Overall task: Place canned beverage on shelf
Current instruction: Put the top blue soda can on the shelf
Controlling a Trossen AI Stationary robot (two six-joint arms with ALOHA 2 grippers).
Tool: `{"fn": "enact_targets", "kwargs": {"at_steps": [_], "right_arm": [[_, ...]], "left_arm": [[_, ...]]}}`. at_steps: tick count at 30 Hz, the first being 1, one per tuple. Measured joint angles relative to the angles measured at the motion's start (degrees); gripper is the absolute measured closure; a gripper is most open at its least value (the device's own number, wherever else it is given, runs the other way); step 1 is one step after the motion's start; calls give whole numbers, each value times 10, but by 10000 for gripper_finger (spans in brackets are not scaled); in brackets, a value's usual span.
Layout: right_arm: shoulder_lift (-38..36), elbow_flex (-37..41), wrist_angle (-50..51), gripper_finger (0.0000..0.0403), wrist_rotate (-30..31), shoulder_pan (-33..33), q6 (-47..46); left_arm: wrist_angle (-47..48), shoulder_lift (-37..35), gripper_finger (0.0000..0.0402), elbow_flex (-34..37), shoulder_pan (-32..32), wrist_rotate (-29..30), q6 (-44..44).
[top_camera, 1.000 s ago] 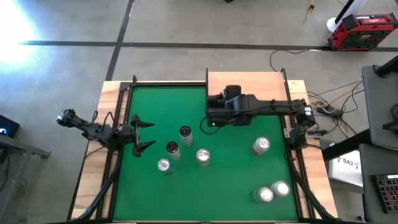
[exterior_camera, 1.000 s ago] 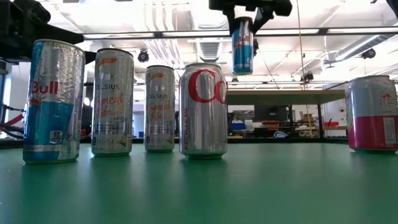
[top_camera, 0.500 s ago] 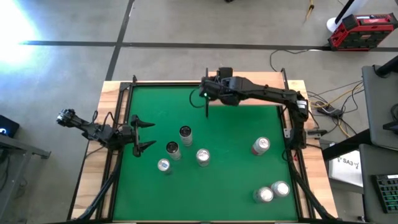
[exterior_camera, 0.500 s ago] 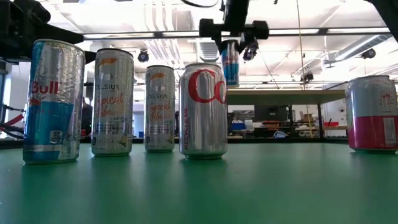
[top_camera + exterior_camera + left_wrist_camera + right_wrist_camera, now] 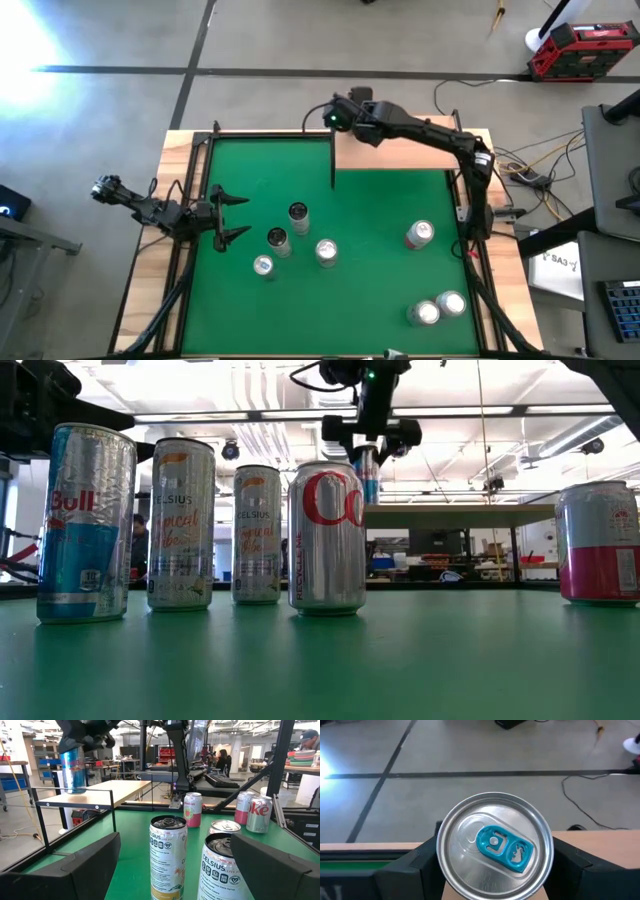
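On the green felt tabletop (image 5: pixel 380 290), 2 silver cans (image 5: pixel 437 308) stand touching at the near right corner, with a pink-banded silver can (image 5: pixel 419 234) farther in. Left of centre, 4 cans cluster: a tall blue-and-silver Red Bull can (image 5: pixel 85 523), 2 slim pale Celsius cans (image 5: pixel 181 524) and a silver Coke can (image 5: pixel 327 537). The left gripper (image 5: pixel 232 217) waits just beside them, fingers spread wide and empty. At the far edge, the right gripper (image 5: pixel 345 113) hangs over the left far corner of the pale-wood shelf on thin black posts (image 5: pixel 400 148), its fingers clamped on a slim blue-and-silver can with a blue pull tab (image 5: pixel 494 847), upright, at the shelf's corner; whether it touches the board I cannot tell.
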State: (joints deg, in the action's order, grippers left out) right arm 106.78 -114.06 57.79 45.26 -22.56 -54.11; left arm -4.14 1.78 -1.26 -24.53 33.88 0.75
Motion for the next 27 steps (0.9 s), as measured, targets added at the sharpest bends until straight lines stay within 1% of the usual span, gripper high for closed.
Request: {"fn": "enact_targets", "kwargs": {"at_steps": [10, 15, 27], "right_arm": [[2, 2, -57, 163, -38, -17, 88], [2, 5, -62, 163, -68, -21, 106], [2, 9, -72, 163, -67, -25, 147]], "left_arm": [[0, 0, 41, 0, 0, 0, 0], [0, 0, 41, 0, 0, 0, 0], [0, 0, 41, 0, 0, 0, 0]]}}
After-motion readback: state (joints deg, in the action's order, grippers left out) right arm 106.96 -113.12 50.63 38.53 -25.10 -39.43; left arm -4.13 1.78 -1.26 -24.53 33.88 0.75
